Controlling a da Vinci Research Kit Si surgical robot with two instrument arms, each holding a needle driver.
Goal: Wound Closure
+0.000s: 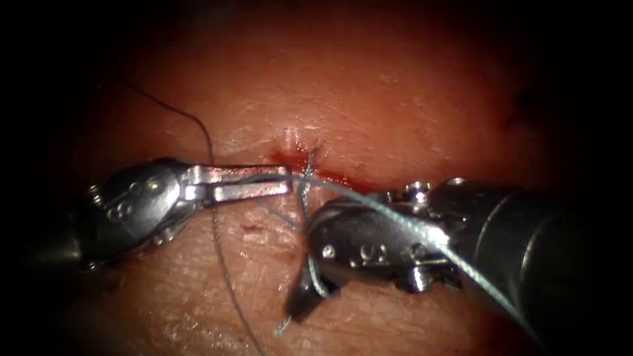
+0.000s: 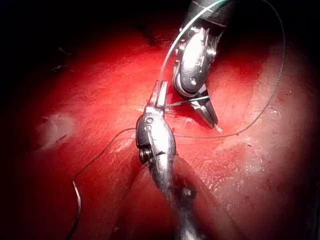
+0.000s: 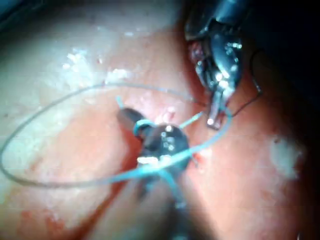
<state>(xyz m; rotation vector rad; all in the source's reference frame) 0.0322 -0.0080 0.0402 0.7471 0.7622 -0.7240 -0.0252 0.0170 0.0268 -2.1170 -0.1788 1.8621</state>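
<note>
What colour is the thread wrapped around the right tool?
Pale blue-grey thread, looped around the right tool; clearest in the endoscope view.

i see the tissue [image 1: 369, 99], pale pink and glistening, with the cut [image 1: 316, 173] running across it as a short dark slit edged with red fluid [image 1: 280, 158]. the left end effector [image 1: 280, 181] lies level just left of the cut, its jaws closed on the thread [image 1: 369, 203] at their tips. the thread, pale blue-grey, runs from there over the right end effector [image 1: 304, 300] and on along its shaft; a loop of it winds around that end effector's jaws, which point down and look closed. a thinner dark strand [image 1: 217, 244] trails down the tissue left of the cut. in the left wrist view a curved needle [image 2: 77, 200] lies free on the tissue, well apart from both end effectors.
</note>
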